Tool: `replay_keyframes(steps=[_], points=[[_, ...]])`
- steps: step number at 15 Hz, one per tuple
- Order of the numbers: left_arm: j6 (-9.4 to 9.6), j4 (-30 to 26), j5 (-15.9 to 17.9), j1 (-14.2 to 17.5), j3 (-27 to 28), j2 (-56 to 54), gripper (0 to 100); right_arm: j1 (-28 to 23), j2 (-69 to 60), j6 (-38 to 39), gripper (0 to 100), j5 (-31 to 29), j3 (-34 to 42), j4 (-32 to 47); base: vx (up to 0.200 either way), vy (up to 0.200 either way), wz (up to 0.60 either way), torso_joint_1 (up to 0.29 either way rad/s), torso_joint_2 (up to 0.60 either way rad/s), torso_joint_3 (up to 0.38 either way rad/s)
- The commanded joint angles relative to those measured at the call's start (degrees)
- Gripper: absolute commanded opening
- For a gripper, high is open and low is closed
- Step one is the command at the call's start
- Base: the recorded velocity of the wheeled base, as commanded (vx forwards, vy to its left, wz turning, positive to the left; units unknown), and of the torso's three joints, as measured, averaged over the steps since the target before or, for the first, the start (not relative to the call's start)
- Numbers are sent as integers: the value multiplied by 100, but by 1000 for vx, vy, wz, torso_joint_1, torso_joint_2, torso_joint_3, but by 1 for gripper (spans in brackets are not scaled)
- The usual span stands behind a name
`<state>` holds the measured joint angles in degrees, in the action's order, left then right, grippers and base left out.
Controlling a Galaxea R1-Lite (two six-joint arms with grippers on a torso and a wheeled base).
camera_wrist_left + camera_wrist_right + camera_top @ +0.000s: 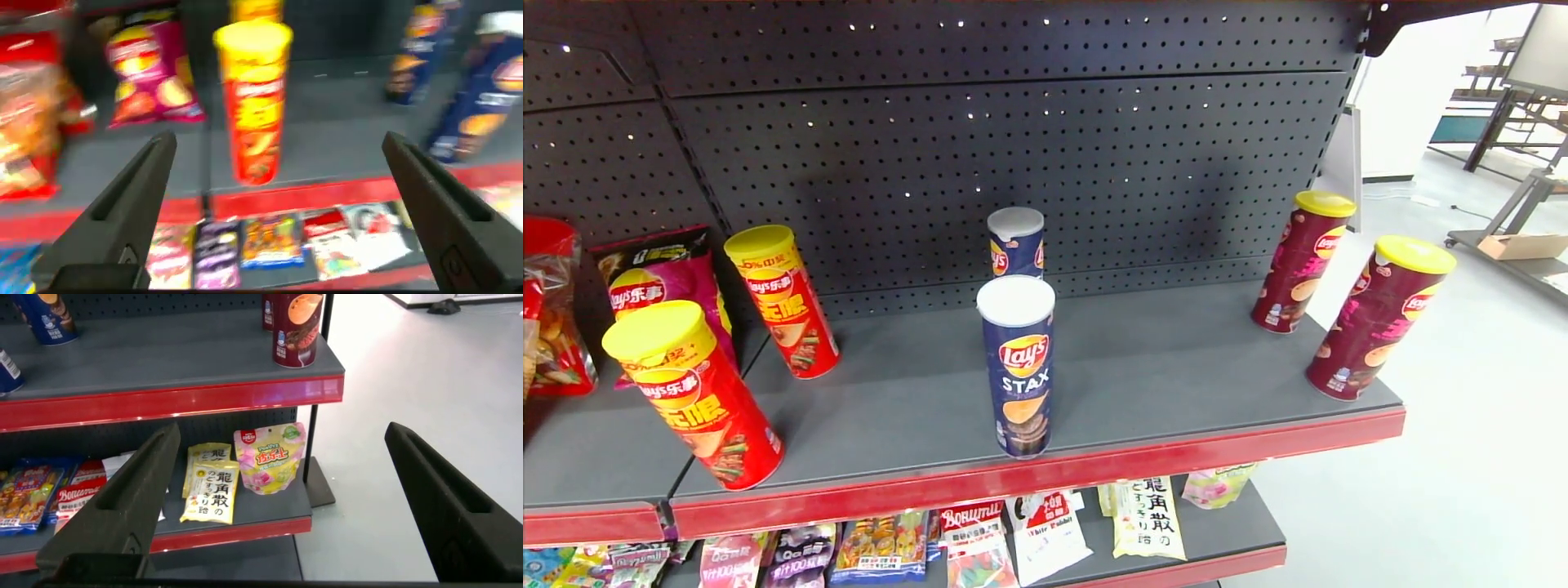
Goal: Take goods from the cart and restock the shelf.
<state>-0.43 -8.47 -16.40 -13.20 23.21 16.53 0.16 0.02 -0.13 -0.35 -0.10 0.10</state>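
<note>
Left gripper (pixel 278 147) and right gripper (pixel 282 434) jaws are apart, empty. Goods should be gripped mid-body and set upright in the shelf (pixel 1143 367) gaps

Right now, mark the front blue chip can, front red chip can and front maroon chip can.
front blue chip can (pixel 1023 357), head view, logo on upper body
front red chip can (pixel 696 408), head view, label at mid-body
front maroon chip can (pixel 1376 322), head view, middle of side

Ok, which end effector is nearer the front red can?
Left. The left end effector faces the front red can straight ahead, short of the shelf; the right end effector points toward the shelf's right end, near the maroon can.
</note>
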Motion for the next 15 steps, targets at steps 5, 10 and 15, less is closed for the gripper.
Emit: replay_keyframes(steps=[5,10,15], points=[[60,-524,-21,494,-414,-1073,100,2,-2,-4,100,0,1,-1,0,0,0,0,0,0],[60,-524,40,494,-554,-1064,100,2,-2,-4,100,0,1,-1,0,0,600,6,0,2],[51,-515,119,494,-1003,-1064,100,11,24,-13,100,18,1,-1,0,0,360,2,0,1]])
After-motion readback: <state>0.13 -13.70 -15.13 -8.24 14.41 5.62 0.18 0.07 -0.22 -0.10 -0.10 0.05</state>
